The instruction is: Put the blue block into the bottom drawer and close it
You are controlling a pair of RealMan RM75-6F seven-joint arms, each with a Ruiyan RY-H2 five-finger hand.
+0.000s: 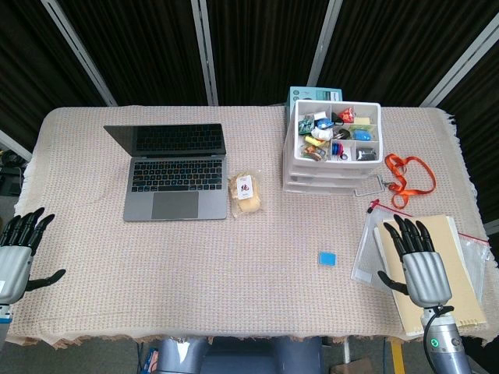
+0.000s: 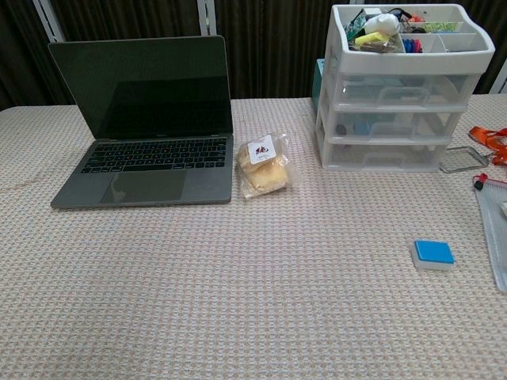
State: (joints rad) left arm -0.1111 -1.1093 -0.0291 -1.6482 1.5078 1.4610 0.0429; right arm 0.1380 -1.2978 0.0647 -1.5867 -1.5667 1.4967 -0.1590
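The blue block (image 1: 327,257) (image 2: 433,254) lies flat on the tablecloth, right of centre. The white drawer unit (image 1: 331,167) (image 2: 394,103) stands at the back right, its three drawers pushed in; the bottom drawer (image 2: 386,153) is closed. My right hand (image 1: 417,255) hovers open, fingers spread, over the papers to the right of the block. Over the table's near left edge, my left hand (image 1: 19,251) is open too and far from the block. Neither hand shows in the chest view.
An open laptop (image 1: 173,171) (image 2: 146,119) sits at the back left, with a bagged bread roll (image 1: 245,195) (image 2: 264,166) beside it. A plastic pouch and notepad (image 1: 437,265) lie under my right hand. An orange lanyard (image 1: 409,175) lies right of the drawers.
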